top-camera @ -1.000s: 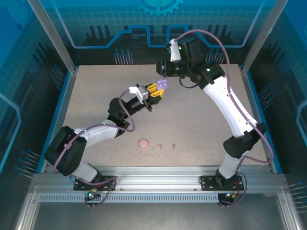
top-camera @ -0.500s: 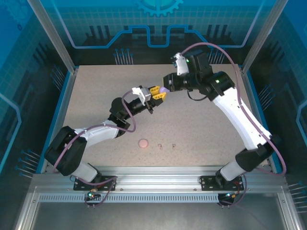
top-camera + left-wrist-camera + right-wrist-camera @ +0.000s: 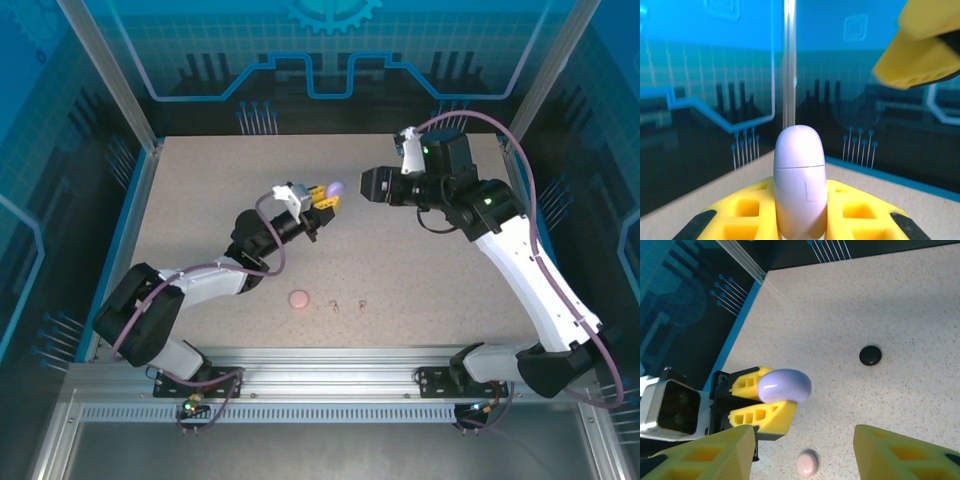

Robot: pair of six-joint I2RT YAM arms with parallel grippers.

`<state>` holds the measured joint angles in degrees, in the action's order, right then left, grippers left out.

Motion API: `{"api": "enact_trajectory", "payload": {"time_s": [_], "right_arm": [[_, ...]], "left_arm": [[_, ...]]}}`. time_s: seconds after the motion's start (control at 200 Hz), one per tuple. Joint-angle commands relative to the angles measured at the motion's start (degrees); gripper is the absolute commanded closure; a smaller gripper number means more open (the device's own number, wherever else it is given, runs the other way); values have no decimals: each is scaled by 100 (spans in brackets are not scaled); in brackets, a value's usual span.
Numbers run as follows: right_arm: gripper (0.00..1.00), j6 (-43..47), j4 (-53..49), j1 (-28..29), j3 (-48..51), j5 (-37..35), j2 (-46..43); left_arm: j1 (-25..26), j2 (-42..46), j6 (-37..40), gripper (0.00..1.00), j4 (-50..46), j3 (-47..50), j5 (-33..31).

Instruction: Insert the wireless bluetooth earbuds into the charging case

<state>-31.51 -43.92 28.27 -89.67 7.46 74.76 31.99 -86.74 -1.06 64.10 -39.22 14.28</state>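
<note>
The lavender charging case (image 3: 800, 185) sits clenched between the yellow jaws of the left gripper (image 3: 326, 196), raised above the desk (image 3: 200, 220) near its middle. In the left wrist view its long axis runs straight out along those jaws, rounded end away from the wrist. A thin seam crosses it about halfway up. The lid looks closed, so I cannot tell whether any buds lie inside.

The right gripper (image 3: 802, 432) faces the case from the right with its jaws released and part open, grasping nothing, and a clear gap lies between them and the case. In the right wrist view the case lies ahead of the 2 spread jaws and between them. Its free rounded end points to the right of that picture, across the line of approach rather than along it.

That is the relation to mind. The right arm is the only free one, and to open the lid its jaws would probably have to close on the free half beyond the seam, clear of the left jaws.

2 tiny earbuds (image 3: 335, 304) lie on the desk towards its near edge, just right of a closed pinkish round case (image 3: 298, 298) and well apart from both grippers. A black round case (image 3: 870, 355) also rests on the desk beyond the held one
</note>
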Motion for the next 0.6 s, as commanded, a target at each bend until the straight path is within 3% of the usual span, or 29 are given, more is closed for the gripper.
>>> {"api": "enact_trajectory", "payload": {"time_s": [0.0,0.235,0.59], "right_arm": [[42,-118,258,-45,398,-164,-95],[40,-224,519,-41,982,-193,-120],[39,-251,604,60,1254,-340,-41]], "left_arm": [[-66,-82,-264,100,-702,216,-504],[-377,-488,-1059,100,-2527,-116,-649],[-1053,-1203,-1823,100,-3552,-628,-52]]}}
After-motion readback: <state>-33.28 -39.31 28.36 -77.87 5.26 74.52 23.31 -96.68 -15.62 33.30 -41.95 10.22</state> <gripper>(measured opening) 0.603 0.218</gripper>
